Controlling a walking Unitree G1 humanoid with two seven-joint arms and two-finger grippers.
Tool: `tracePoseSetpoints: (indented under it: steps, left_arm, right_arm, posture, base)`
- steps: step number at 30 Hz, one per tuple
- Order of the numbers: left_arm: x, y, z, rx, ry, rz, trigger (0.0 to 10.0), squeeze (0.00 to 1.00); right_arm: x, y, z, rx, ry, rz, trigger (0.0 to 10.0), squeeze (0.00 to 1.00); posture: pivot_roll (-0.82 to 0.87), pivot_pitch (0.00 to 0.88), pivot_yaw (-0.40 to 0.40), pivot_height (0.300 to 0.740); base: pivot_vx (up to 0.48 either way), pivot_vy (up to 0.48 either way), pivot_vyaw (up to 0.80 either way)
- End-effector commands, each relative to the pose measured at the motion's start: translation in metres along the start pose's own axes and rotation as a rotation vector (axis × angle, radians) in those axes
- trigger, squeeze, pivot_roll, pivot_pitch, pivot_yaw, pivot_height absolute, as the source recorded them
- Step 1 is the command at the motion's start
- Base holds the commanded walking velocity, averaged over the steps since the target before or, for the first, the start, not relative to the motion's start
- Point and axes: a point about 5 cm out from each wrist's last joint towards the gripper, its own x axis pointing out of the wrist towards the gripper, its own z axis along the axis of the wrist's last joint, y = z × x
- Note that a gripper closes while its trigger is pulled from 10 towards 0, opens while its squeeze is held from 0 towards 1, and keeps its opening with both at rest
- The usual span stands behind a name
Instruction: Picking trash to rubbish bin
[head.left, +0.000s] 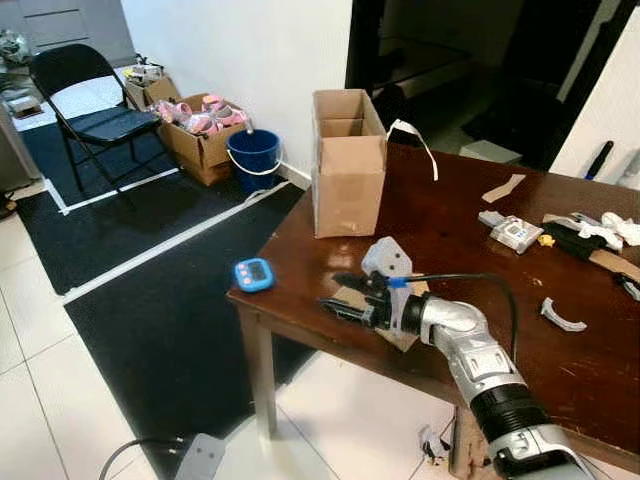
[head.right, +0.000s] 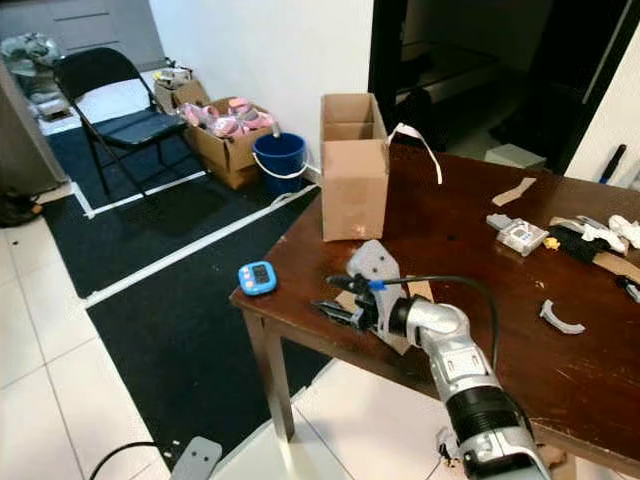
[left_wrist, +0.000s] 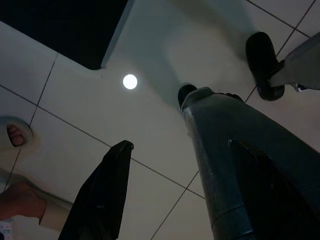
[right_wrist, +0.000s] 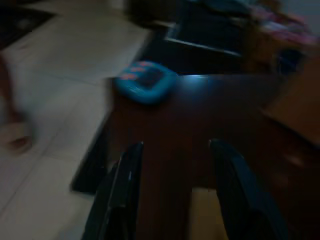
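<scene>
My right gripper hovers open just above the dark wooden table, near its front left corner. A flat brown cardboard scrap lies under the wrist behind the fingers. In the right wrist view the open right gripper points toward a blue timer at the table's corner, nothing between its fingers. A blue bucket stands on the floor by the white wall. My left gripper hangs open over the floor tiles beside my leg.
An open cardboard box stands on the table's left side. Tape scraps, a small device and a white curved piece lie to the right. A folding chair and a filled carton stand by the wall. A person's sandalled foot shows.
</scene>
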Motion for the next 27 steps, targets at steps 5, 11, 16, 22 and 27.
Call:
tracePoseSetpoints:
  steps: [5,11,16,22,27]
  left_arm:
    - [-0.001,-0.002,-0.013,0.004,0.046,-0.008,10.0,0.0]
    - [-0.002,-0.002,-0.016,0.001,0.052,-0.006,10.0,0.0]
    - [-0.002,-0.005,-0.018,-0.004,0.055,-0.01,10.0,0.0]
    - [-0.002,-0.006,-0.017,-0.006,0.052,-0.012,10.0,0.0]
    - [-0.001,-0.007,-0.014,-0.007,0.043,-0.018,10.0,0.0]
  right_arm:
    - [-0.001,-0.007,-0.016,0.074,0.141,-0.107,10.0,1.0]
    - [-0.012,-0.009,-0.024,0.1,0.224,-0.098,10.0,1.0]
    - [-0.032,-0.026,-0.031,0.13,0.301,-0.164,10.0,1.0]
    - [-0.052,-0.028,-0.039,0.181,0.404,-0.148,10.0,0.0]
    - [-0.064,-0.023,-0.046,0.204,0.45,-0.103,10.0,0.0]
  posture:
    - [0.0,0.009,0.007,0.74]
    - [0.0,0.013,0.008,0.74]
    - [0.0,0.021,0.006,0.74]
    - [0.0,0.022,0.005,0.74]
    - [0.0,0.026,0.003,0.74]
  base:
    - [0.0,0.0,0.0]
    - [0.0,0.0,0.0]
    - [0.0,0.0,0.0]
    - [0.0,0.0,0.0]
    - [0.0,0.0,0.0]
